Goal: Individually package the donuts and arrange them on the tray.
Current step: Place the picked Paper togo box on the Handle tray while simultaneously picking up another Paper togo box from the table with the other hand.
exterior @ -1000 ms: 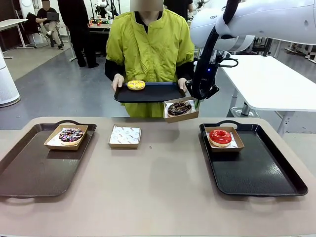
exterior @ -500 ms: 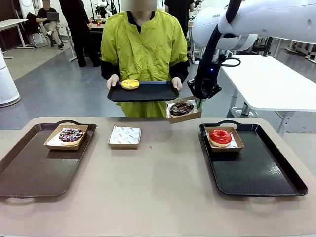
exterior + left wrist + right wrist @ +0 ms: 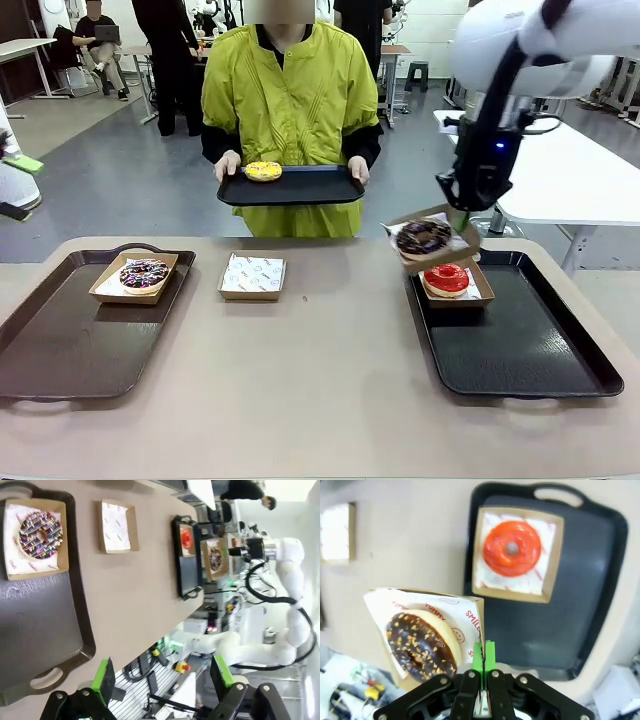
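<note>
right gripper (image 3: pixel 459 214) (image 3: pixel 483 652): green pads pressed together on the rim of a paper-lined box (image 3: pixel 432 246) (image 3: pixel 470 611), pinched at one edge. the chocolate donut (image 3: pixel 423 237) (image 3: pixel 420 645) sits in it. the box hangs in the air, tilted, gripped side high, over the far left corner of the black tray (image 3: pixel 520 352) (image 3: pixel 600 580). the donut is a ring with no long axis; its iced face tips toward the robot's side.

right wrist view gives what front view blurs: nut bits on the icing and red print on the liner. the red donut (image 3: pixel 446 277) (image 3: pixel 512 548) lies flat in its own box on the tray, just beside.

left gripper (image 3: pixel 162 676): fingers spread wide, nothing between them, high over the brown tray (image 3: pixel 60 350) (image 3: pixel 40 625). the sprinkled donut (image 3: pixel 144 273) (image 3: pixel 40 530) lies boxed there; an empty lined box (image 3: pixel 252 275) (image 3: pixel 116 526) sits on the table (image 3: pixel 320 400).

front view adds the person holding a dark tray (image 3: pixel 300 190) with the yellow donut (image 3: pixel 263 171) on it.
</note>
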Controlling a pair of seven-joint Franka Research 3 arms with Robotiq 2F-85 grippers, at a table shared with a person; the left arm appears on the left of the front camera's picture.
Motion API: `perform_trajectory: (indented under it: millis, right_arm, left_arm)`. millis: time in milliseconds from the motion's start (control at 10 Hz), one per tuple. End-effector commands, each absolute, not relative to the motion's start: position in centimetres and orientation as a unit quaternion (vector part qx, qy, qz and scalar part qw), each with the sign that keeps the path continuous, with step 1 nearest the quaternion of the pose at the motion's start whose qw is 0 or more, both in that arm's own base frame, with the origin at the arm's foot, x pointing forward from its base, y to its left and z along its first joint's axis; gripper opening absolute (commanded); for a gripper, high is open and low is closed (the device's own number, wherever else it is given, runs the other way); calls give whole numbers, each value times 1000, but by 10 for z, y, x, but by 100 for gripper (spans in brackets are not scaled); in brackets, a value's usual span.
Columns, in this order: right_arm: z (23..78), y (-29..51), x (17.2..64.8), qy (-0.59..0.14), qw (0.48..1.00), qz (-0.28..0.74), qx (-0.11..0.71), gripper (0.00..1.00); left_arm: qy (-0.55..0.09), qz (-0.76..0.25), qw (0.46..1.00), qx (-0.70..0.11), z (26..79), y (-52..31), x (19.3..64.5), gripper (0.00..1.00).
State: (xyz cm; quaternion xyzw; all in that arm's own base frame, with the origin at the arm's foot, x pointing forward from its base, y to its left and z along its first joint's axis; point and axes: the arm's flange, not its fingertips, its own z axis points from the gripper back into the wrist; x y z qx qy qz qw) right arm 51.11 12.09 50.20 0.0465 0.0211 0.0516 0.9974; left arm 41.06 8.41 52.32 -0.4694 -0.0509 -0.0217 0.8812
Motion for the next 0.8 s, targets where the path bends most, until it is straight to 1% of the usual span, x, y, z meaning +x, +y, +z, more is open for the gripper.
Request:
perform_trajectory:
  millis: [0, 300, 500, 700]
  right_arm:
    - [484, 88, 497, 14, 997, 35, 66, 1]
    - [459, 48, 497, 13, 996, -11, 85, 1]
    - [441, 29, 500, 14, 994, -26, 103, 1]
    - [424, 17, 497, 31, 994, -17, 100, 1]
  left_arm:
    - [-6, -42, 921, -387, 536, 47, 432, 100]
    - [26, -41, 953, -300, 543, -11, 474, 100]
    - [29, -39, 968, -247, 533, -48, 500, 100]
    - [33, -40, 979, -198, 514, -82, 523, 100]
